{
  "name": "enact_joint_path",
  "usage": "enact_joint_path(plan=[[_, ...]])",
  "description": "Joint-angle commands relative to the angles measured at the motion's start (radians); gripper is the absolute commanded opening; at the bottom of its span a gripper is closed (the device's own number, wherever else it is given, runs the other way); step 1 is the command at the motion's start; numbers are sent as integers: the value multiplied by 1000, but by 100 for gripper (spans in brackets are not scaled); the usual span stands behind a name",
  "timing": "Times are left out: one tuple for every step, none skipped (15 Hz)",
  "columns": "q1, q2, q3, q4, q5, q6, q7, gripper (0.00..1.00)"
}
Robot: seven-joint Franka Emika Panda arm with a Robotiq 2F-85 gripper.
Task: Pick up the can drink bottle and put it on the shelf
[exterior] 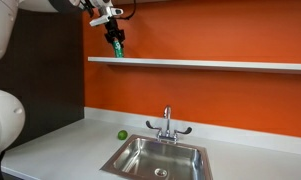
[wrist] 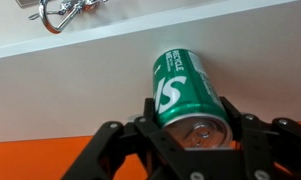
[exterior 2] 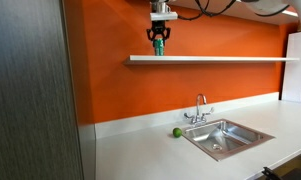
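Note:
The green drink can with white markings and a silvery top [wrist: 185, 90] sits between my gripper's fingers [wrist: 190, 125], which are shut on it. In both exterior views the gripper [exterior: 117, 42] [exterior 2: 158, 40] hangs near the left end of the long white-grey shelf [exterior: 210, 63] [exterior 2: 220, 59] on the orange wall, with the can [exterior: 118, 49] [exterior 2: 158, 47] held upright at the shelf's level. Whether the can's base touches the shelf, I cannot tell.
Below lies a white countertop [exterior: 60, 145] [exterior 2: 140, 150] with a steel sink [exterior: 155, 158] [exterior 2: 222, 137] and faucet [exterior: 168, 122] [exterior 2: 200, 108]. A small round green lime [exterior: 121, 135] [exterior 2: 176, 132] lies beside the sink. A dark panel [exterior 2: 30, 90] stands beside the wall.

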Motion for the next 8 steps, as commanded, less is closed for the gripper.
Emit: enact_joint_path(plan=[[-5,46,-2,87,14,-45,-13,38],[-6,51,-3,93,14,-45,-13,38],[-6,55,-5,100,14,-46,-12,38],[-7,60,-6,105,16,-48,-13,38],[-6,65,-9,113,14,-55,-9,88],[-6,69,-11,119,15,-57,-6,89],[-7,75,-13,125,14,-61,-4,96],[-8,79,-16,129,14,-66,-3,99]])
